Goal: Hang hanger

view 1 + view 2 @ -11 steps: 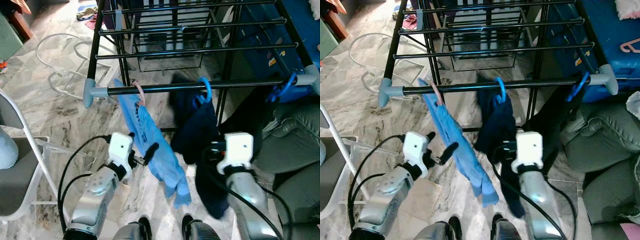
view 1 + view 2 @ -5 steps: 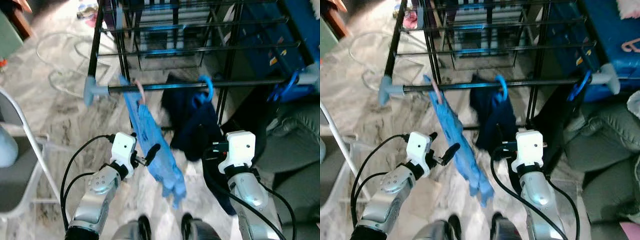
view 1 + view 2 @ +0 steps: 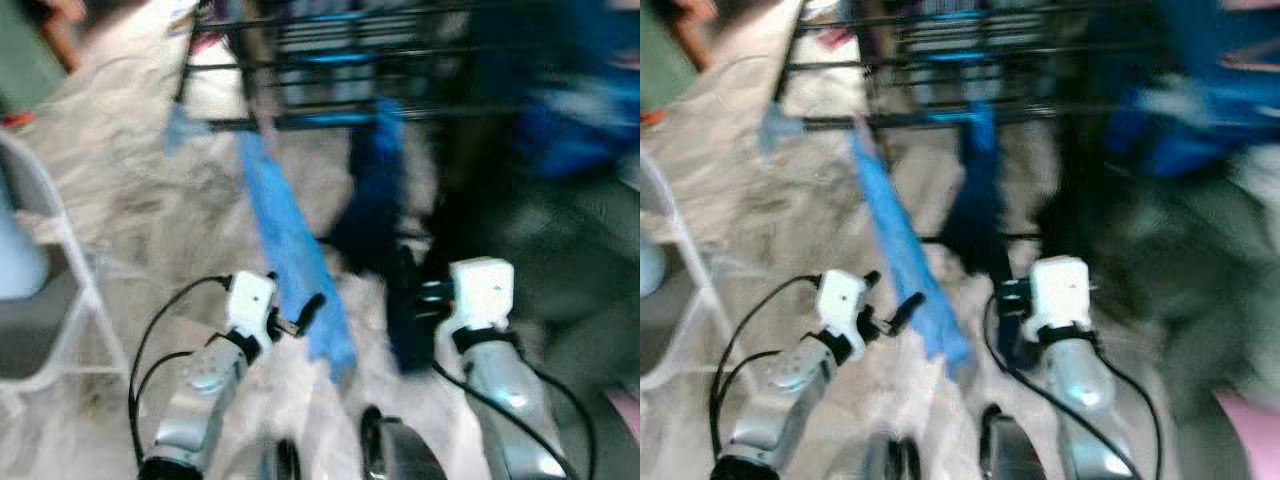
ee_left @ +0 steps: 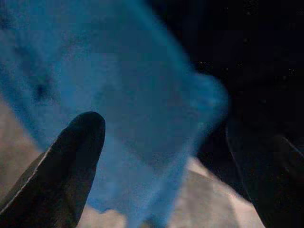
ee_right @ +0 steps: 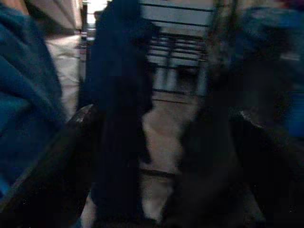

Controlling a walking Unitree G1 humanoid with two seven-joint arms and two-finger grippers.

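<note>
The views are blurred by motion. A light blue garment (image 3: 290,250) hangs from the front rail (image 3: 300,122) of a black drying rack, and a dark navy garment (image 3: 375,200) hangs beside it to the right. My left gripper (image 3: 295,303) is open, held low beside the lower part of the blue cloth; in the left wrist view its fingers (image 4: 80,142) stand apart with the blue cloth (image 4: 123,95) just beyond them. My right gripper (image 5: 166,156) is open, facing the navy garment (image 5: 118,95). No hanger's shape can be made out in the blur.
A white-framed chair (image 3: 60,260) stands at the left. Grey bags or cushions (image 3: 590,250) and a blue box (image 3: 570,130) lie at the right of the rack. Marble floor (image 3: 160,210) stretches between the chair and the rack.
The whole picture has shifted and blurred, so the camera has moved; the rack now sits higher in view. Both arms have moved too, still with open fingers.
</note>
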